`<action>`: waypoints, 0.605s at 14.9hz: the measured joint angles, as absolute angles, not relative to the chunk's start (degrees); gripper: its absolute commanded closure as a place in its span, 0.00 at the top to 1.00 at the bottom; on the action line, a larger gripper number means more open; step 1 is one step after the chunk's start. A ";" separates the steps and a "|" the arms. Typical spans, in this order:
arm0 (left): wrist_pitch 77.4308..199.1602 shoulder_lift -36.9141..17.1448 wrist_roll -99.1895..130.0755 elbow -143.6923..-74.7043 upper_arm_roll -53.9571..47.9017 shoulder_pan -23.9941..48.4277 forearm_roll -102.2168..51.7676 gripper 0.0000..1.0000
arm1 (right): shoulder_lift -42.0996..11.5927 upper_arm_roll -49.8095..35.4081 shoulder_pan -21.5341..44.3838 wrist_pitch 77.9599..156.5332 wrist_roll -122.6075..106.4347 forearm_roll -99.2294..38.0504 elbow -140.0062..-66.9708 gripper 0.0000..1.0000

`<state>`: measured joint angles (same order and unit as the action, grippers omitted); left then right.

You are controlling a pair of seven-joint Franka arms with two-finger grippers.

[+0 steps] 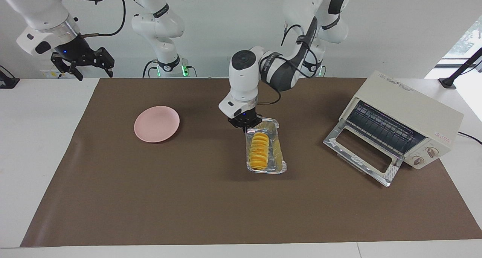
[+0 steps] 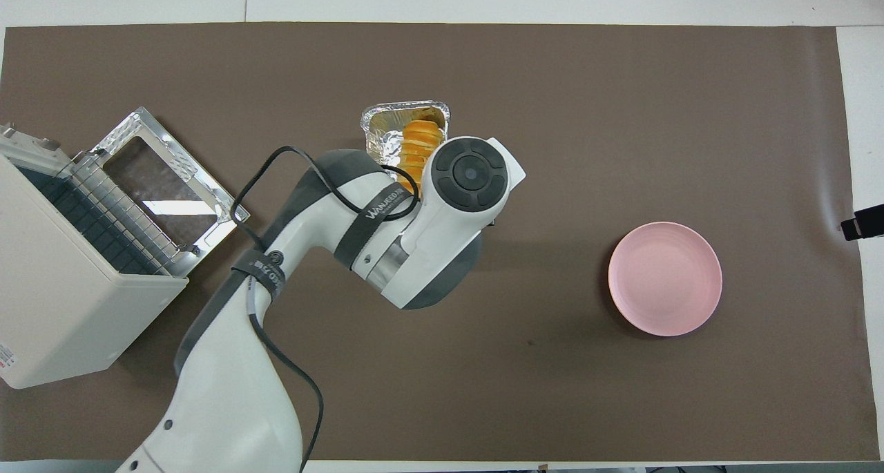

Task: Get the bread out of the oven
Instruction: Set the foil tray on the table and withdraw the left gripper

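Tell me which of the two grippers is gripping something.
The left gripper, shut on the foil tray holding the bread. The right gripper waits open, holding nothing.

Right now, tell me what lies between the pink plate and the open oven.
The foil tray holding the bread, gripped at its rim by the left gripper, sits between plate and oven; the facing view shows it.
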<state>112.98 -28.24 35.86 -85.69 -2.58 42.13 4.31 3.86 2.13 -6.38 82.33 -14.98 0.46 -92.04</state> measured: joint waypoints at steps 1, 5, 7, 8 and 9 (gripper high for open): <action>113.04 -29.78 35.95 -85.32 -2.53 42.60 4.31 0.00 | 3.86 2.13 -6.38 82.33 -14.98 0.46 -92.04 1.00; 113.94 -31.13 35.95 -85.34 -2.29 42.64 4.30 0.57 | 3.86 2.18 -6.43 82.33 -14.96 0.46 -92.04 1.00; 113.92 -31.10 36.11 -85.31 -2.04 42.63 4.30 1.00 | 3.86 2.18 -6.43 82.33 -14.96 0.46 -92.04 1.00; 113.91 -31.03 36.34 -85.23 -1.87 42.59 4.30 1.00 | 3.87 2.18 -6.43 82.18 -14.96 0.46 -92.03 1.00; 113.90 -30.80 36.57 -85.05 -1.58 42.46 4.30 1.00 | 3.88 2.18 -6.43 81.69 -14.96 0.46 -92.04 1.00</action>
